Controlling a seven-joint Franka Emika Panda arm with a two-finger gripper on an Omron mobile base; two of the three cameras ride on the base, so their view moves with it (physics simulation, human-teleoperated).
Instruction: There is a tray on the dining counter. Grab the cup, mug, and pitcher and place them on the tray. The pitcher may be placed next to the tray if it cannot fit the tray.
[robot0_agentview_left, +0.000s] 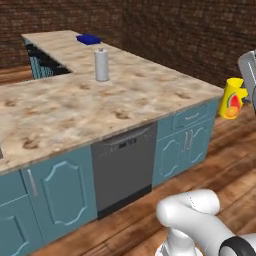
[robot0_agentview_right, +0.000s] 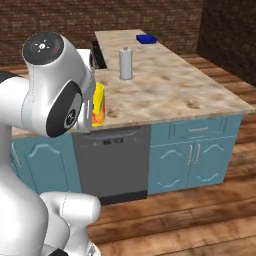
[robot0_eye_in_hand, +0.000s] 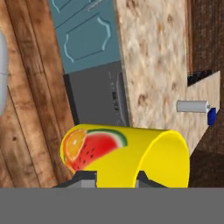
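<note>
Closest to the lens in the hand view, the yellow cup (robot0_eye_in_hand: 131, 155) with its watermelon and orange picture lies between the two dark fingertips, the gripper (robot0_eye_in_hand: 117, 177) closed snugly on its wall and holding it in the air over the wooden floor (robot0_eye_in_hand: 26, 109). Beyond it, toward one o'clock, runs the marbled counter (robot0_eye_in_hand: 153, 57), with a grey canister (robot0_eye_in_hand: 192, 106) standing on it at three o'clock and the blue tray (robot0_eye_in_hand: 211, 117) just past that. Blue cabinet doors (robot0_eye_in_hand: 83, 35) and a dark dishwasher front (robot0_eye_in_hand: 98, 98) sit under the counter edge. From the left base view, the white arm (robot0_agentview_left: 200, 220) fills the five o'clock corner, and the cup (robot0_agentview_left: 232, 98) hangs at three o'clock, off the counter's (robot0_agentview_left: 75, 115) corner, clear of the top. The canister (robot0_agentview_left: 101, 65) stands near twelve o'clock, and the tray (robot0_agentview_left: 88, 39) lies further back on the counter's far arm, well apart from the cup. From the right base view, the arm (robot0_agentview_right: 50, 90) covers nine o'clock, with the cup (robot0_agentview_right: 98, 105) partly hidden behind it; the canister (robot0_agentview_right: 126, 63) and tray (robot0_agentview_right: 146, 38) lie toward twelve o'clock.
</note>
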